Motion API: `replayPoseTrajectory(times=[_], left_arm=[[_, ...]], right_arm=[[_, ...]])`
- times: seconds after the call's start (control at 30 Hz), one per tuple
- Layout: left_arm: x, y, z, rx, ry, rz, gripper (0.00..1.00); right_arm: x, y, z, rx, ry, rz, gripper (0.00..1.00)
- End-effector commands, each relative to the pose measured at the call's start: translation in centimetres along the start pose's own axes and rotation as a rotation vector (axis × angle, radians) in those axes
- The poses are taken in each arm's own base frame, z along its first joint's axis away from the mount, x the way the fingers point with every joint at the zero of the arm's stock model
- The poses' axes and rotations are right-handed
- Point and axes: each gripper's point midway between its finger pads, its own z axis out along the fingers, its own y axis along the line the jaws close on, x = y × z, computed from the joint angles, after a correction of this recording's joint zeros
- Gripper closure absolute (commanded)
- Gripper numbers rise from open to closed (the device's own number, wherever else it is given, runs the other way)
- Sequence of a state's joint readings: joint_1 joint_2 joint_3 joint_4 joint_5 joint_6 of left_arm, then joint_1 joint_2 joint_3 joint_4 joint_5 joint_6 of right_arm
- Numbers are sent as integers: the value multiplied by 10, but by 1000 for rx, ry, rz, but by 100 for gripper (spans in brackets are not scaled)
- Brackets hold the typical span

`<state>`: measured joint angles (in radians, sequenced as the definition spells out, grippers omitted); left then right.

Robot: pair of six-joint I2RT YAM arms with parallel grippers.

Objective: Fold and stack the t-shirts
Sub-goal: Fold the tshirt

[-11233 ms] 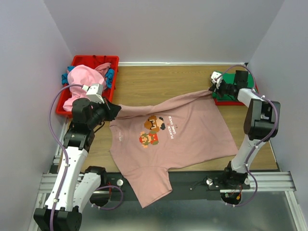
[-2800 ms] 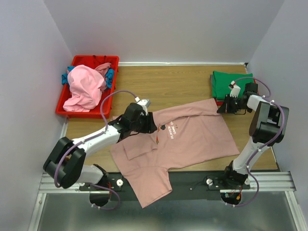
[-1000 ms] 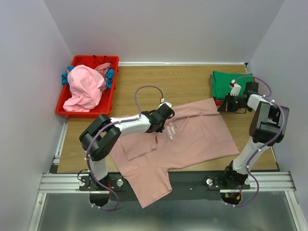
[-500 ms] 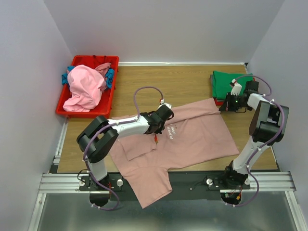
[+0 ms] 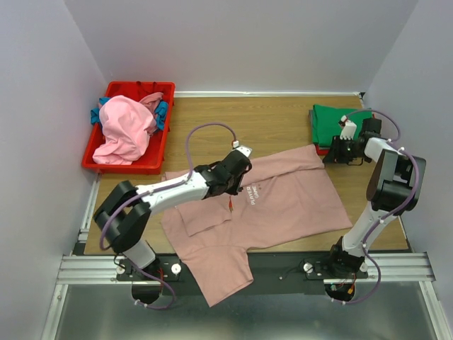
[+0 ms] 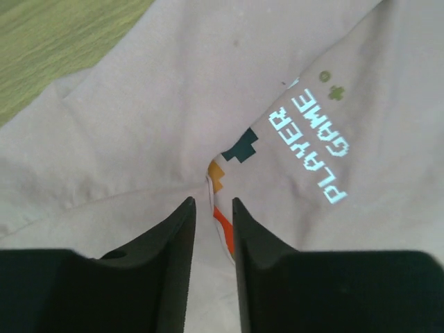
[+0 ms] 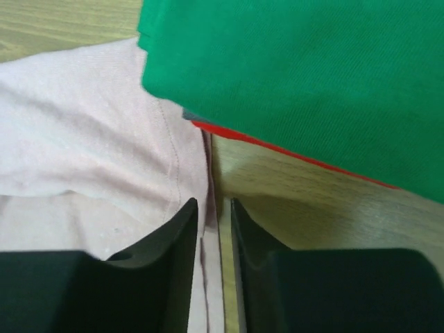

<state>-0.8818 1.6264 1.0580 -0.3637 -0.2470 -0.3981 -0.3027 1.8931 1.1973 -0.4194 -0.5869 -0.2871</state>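
Left fingers (image 6: 213, 202), narrowly parted and empty, hang above the pink shirt's (image 6: 139, 104) folded middle; right fingers (image 7: 214, 205), likewise parted, sit at its edge, the green shirt (image 7: 312, 69) just ahead.

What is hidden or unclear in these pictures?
- Top view: the dusty-pink t-shirt's print, mostly covered by its own fold and the left gripper.
- Top view: blue t-shirt in the red bin, mostly under the brighter pink t-shirt.
- Right wrist view: red t-shirt, only an edge under the green t-shirt.

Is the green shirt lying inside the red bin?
No, the green t-shirt lies folded at the far right of the table; the red bin stands at the far left.
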Motion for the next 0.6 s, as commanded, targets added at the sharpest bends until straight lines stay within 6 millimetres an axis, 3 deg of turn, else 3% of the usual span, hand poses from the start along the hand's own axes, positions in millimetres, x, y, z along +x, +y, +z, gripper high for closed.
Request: replayPoseTrajectory(times=[0.0, 0.07, 0.1, 0.13, 0.17, 0.2, 0.23, 0.27, 0.3, 0.37, 0.4, 0.47, 0.5, 0.57], left_arm=[[-18, -2, -38, 49, -101, -59, 58], [-20, 8, -56, 44, -158, -128, 50], [-32, 16, -72, 53, -228, -176, 48], [-23, 18, -67, 51, -215, -186, 46], [-31, 31, -80, 47, -271, -252, 40], [-15, 41, -77, 35, -260, -313, 37], [-22, 51, -89, 56, -322, -378, 36], [-19, 72, -89, 27, -343, -455, 30], [2, 87, -80, 0, -323, -546, 30], [5, 120, -92, -36, -404, -682, 30], [23, 129, -87, -65, -396, -752, 30], [27, 143, -98, -85, -468, -853, 29], [41, 155, -95, -138, -467, -896, 27], [46, 164, -99, -164, -488, -955, 23]], right_arm=[[-25, 5, -26, 47, -81, -101, 59], [-25, 11, -33, 37, -95, -136, 50], [-30, 20, -40, 14, -121, -161, 45], [-31, 27, -44, -7, -134, -177, 44], [-27, 34, -46, -39, -137, -190, 41], [-28, 43, -49, -72, -151, -230, 40], [-30, 63, -57, -156, -178, -253, 39], [-28, 73, -60, -202, -189, -271, 36], [-23, 89, -62, -274, -200, -295, 36], [-23, 109, -67, -324, -219, -361, 36], [-16, 123, -64, -358, -207, -385, 36], [-14, 132, -63, -364, -203, -431, 36], [-13, 133, -60, -345, -194, -458, 36], [-13, 136, -53, -332, -176, -464, 36]])
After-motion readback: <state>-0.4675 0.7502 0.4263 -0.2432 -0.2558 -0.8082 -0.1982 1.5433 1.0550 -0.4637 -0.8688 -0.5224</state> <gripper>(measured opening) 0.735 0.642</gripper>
